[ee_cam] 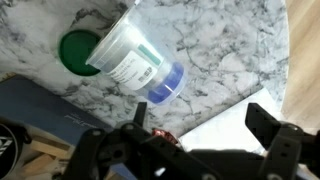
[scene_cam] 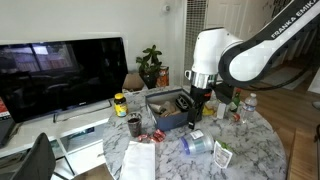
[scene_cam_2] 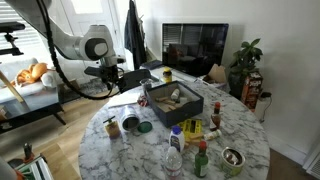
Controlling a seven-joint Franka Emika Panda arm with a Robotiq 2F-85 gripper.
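Note:
My gripper (ee_cam: 203, 128) is open and empty, its two dark fingers spread wide at the bottom of the wrist view. It hangs above the marble table (ee_cam: 220, 50). Below and ahead of it a clear plastic container (ee_cam: 130, 55) with a blue end lies on its side, apart from the fingers. A green lid (ee_cam: 78, 50) touches the container's far end. A white sheet of paper (ee_cam: 235, 125) lies between the fingers. In both exterior views the gripper (scene_cam: 197, 100) (scene_cam_2: 112, 82) hovers over the table, next to a dark bin (scene_cam: 165, 108), with the container (scene_cam: 195, 145) (scene_cam_2: 112, 125) on the tabletop.
The round table holds bottles (scene_cam: 240, 105), jars (scene_cam: 120, 103), a cup (scene_cam: 134, 126), papers (scene_cam: 140, 160) and the dark bin (scene_cam_2: 172, 100). A TV (scene_cam: 60, 75) and a plant (scene_cam: 152, 65) stand beyond. The table edge and wooden floor (ee_cam: 305, 60) are close on the right of the wrist view.

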